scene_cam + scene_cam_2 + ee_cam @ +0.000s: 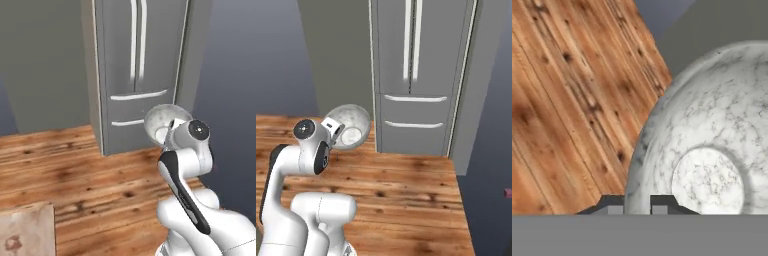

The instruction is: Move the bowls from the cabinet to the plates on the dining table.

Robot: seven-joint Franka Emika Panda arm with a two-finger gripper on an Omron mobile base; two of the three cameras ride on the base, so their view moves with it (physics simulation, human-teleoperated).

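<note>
My jaws (637,204) pinch the rim of a stone-look bowl (162,120), holding it tipped on its side above the wood floor (75,170), near the grey fridge (421,75).

You get even, flat rendered light, moderately bright. Soft glare streaks the refrigerator (137,70) handles. All three views are slightly soft and low-resolution; no hard shadows on the wood floor (406,190).
</note>
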